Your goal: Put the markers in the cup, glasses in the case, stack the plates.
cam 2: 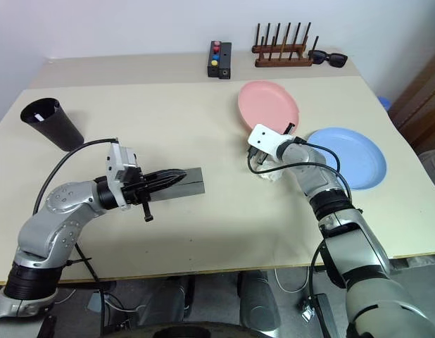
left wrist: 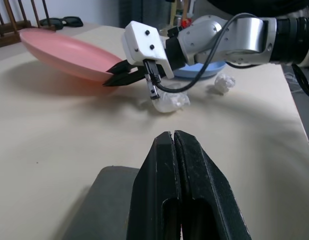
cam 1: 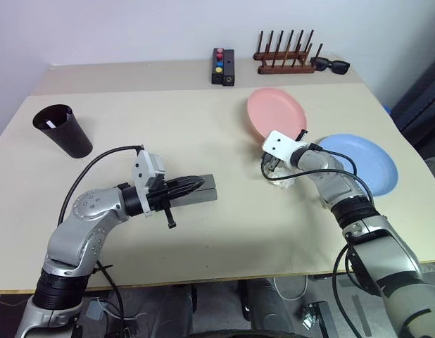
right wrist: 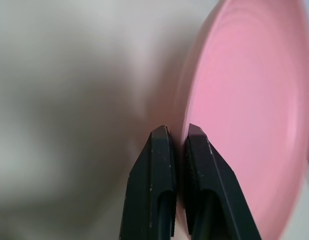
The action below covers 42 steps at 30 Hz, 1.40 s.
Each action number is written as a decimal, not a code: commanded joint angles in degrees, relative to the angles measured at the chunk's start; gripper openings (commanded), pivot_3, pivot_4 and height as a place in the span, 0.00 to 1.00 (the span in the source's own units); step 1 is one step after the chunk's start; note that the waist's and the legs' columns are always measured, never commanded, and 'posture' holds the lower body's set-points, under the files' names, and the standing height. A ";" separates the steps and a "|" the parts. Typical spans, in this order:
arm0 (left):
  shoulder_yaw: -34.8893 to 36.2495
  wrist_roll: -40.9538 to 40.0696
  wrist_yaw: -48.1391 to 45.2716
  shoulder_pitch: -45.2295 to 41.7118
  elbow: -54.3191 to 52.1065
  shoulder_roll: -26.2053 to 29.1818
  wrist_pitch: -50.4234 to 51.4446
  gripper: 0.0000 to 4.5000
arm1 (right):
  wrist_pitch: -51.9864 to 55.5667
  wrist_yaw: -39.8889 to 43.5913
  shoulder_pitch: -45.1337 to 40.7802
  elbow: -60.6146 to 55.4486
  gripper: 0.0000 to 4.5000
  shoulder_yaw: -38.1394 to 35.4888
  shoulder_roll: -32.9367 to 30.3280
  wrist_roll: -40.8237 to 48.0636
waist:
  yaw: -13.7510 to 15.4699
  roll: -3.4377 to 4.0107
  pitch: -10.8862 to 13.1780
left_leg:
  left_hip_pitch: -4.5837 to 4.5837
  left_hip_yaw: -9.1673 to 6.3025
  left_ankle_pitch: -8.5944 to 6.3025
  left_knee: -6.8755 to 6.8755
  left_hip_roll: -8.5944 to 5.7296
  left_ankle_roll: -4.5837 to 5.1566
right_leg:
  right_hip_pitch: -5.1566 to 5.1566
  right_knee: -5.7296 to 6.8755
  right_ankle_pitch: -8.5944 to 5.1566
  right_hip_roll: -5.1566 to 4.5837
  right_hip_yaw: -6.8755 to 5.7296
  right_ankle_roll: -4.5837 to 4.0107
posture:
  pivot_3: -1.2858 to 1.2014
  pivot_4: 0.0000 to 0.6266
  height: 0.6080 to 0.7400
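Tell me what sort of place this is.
Probably an indoor lab or test room, not a home: a plain light table against a bare wall, staged with a button box, wooden rack and two plastic plates.

A black box with coloured buttons [cam 1: 222,66] lies at the table's [cam 1: 203,120] far edge. Beside it stands a dark wooden peg rack [cam 1: 284,56], with black sunglasses [cam 1: 331,65] just next to that. Two crumpled white paper wads [left wrist: 169,102] [left wrist: 223,83] rest mid-table, slightly apart.

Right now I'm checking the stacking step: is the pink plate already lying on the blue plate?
No: the pink plate is beside the blue plate, its rim pinched in the right gripper.
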 commanded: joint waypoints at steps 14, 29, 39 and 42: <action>-7.97 1.70 -3.50 -8.33 9.14 -7.65 -4.07 0.00 | 19.87 13.25 34.95 -50.49 0.01 -23.56 -27.62 -2.81 | 1.72 0.10 -0.02 | -0.03 0.05 -0.01 0.07 -0.02 0.01 | 0.05 -0.08 -0.12 -0.04 0.00 -0.16 | 0.52 0.24 1.00; -7.85 3.19 -4.37 -8.11 11.79 -8.66 -7.07 0.00 | 23.35 21.68 41.98 -56.04 0.68 -32.77 -25.04 11.80 | 1.66 0.10 -0.03 | 0.00 0.09 -0.02 0.14 0.00 0.03 | 0.17 -0.23 -0.22 -0.04 0.00 -0.04 | 0.52 0.24 1.00; -6.91 1.99 -2.81 -6.26 8.64 -7.51 -5.61 0.00 | 28.70 20.51 36.99 -56.69 0.68 -24.20 -10.27 24.49 | 1.66 0.07 -0.03 | 0.03 0.00 -0.03 0.13 0.00 0.04 | 0.40 -0.48 -0.11 -0.03 -0.04 -0.19 | 0.52 0.24 1.00; -6.76 1.77 -2.45 -5.84 7.64 -7.00 -4.96 0.00 | 27.15 17.99 34.83 -52.12 0.68 -20.31 -8.14 22.11 | 1.64 0.08 -0.02 | 0.06 0.00 -0.03 0.13 0.00 0.05 | 0.41 -0.50 -0.11 -0.03 -0.05 -0.19 | 0.52 0.24 1.00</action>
